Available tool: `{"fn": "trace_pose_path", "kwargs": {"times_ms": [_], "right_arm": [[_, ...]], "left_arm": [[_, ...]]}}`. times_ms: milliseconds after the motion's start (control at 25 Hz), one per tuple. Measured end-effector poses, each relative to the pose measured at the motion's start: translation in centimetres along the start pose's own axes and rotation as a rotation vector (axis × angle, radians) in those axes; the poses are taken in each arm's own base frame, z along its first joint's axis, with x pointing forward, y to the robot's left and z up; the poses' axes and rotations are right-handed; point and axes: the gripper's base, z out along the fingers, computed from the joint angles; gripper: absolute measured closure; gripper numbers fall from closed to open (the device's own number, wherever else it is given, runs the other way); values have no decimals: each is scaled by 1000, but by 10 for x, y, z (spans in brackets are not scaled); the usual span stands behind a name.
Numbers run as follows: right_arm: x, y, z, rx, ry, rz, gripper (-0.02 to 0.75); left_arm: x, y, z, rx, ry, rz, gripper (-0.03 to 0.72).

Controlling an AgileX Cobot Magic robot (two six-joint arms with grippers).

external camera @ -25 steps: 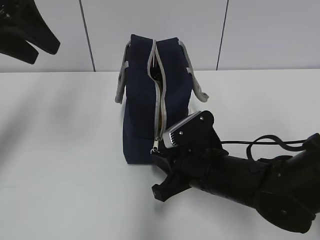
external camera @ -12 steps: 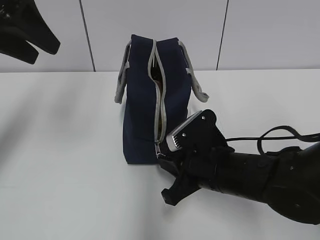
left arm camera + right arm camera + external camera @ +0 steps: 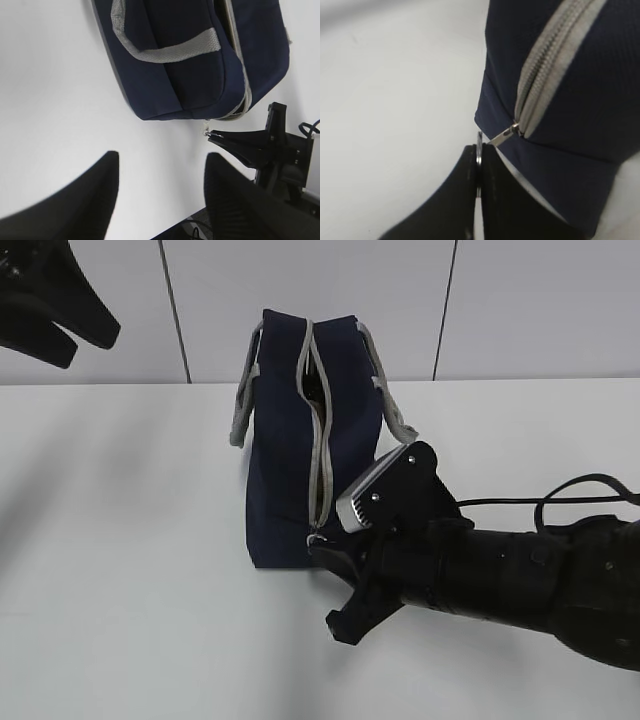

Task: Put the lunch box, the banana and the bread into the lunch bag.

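The navy lunch bag [image 3: 285,470] stands on the white table, its grey zipper [image 3: 318,455] facing me and gaping slightly near the top. My right gripper [image 3: 479,150] is shut on the metal ring pull [image 3: 478,142] at the zipper's lower end, by the bag's near bottom corner [image 3: 316,540]. The left wrist view shows the same grip [image 3: 214,135] beside the bag [image 3: 190,60]. My left gripper [image 3: 162,165] is open and holds nothing; it hangs high at the far left [image 3: 85,348], well away from the bag. The lunch box, banana and bread are out of view.
Grey strap handles [image 3: 393,410] droop on both sides of the bag. A panelled wall [image 3: 500,310] stands close behind it. The right arm and its black cable [image 3: 560,495] lie across the table's front right. Bare white tabletop [image 3: 120,540] stretches to the left.
The right arm's wrist has shifted slightly right and up while its tips stay on the ring pull. The bag and the left gripper have not moved.
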Motion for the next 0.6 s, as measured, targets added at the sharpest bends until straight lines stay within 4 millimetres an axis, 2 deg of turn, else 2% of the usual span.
{"fn": "trace_pose_path", "kwargs": {"times_ms": [200, 600], "right_arm": [[-4, -6, 0, -34, -7, 2, 754], [-29, -32, -2, -132, -83, 1, 754]], "left_arm": [[0, 0, 0, 0, 0, 0, 300], [0, 0, 0, 0, 0, 0, 301]]}}
